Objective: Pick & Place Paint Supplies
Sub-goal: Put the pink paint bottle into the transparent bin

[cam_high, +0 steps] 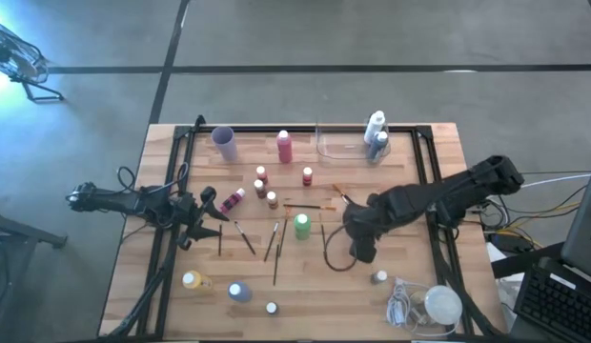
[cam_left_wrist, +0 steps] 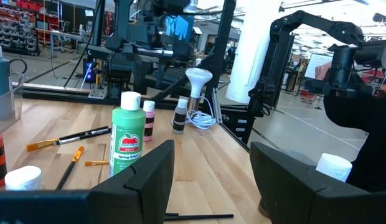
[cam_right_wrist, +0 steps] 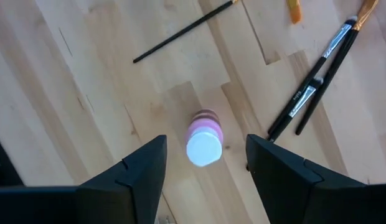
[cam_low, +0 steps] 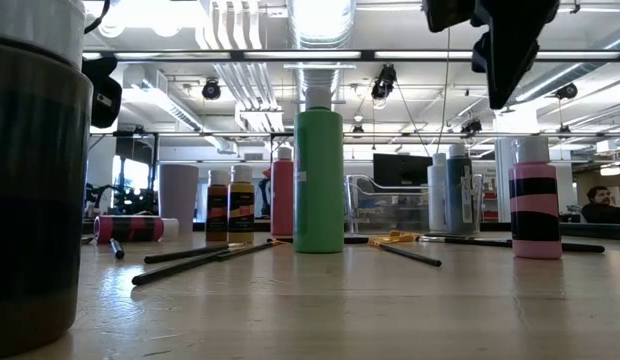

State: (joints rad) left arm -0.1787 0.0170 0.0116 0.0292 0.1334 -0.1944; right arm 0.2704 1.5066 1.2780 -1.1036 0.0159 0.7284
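Over the right half of the desk [cam_high: 305,286], my right gripper [cam_right_wrist: 205,165] hung with its fingers spread, straight above a pink bottle [cam_right_wrist: 204,140] that stood upright with its white cap between them; I could see no contact. Beside that bottle lay three dark brushes [cam_right_wrist: 317,81] close together and a fourth brush [cam_right_wrist: 180,31] by itself, well apart.

My left gripper [cam_left_wrist: 211,180] was raised near the left edge, fingers released and holding nothing. Past it stood the green bottle [cam_left_wrist: 127,140]; its label read "Spring Green", under an apple logo whose brand text was too small for me to read. A small pink-banded bottle [cam_left_wrist: 149,118] stood just behind it, and orange-tipped brushes [cam_left_wrist: 68,138] lay on the wood to one side.

From above, supplies were scattered across the middle: a tall pink bottle [cam_high: 284,146] near the far edge, small bottles [cam_high: 261,176] around the centre, a magenta bottle [cam_high: 233,200] lying on its side near the left gripper, and thin brushes [cam_high: 275,240] fanned out below them. A yellow bottle [cam_high: 192,280], a blue one [cam_high: 238,292] and a white cap [cam_high: 272,308] stood along the near edge.

Bare wood lay open around the pink bottle, and more between the green bottle and the near-edge row. A purple cup [cam_high: 225,143] and a clear tray [cam_high: 338,145] stood at the far edge.
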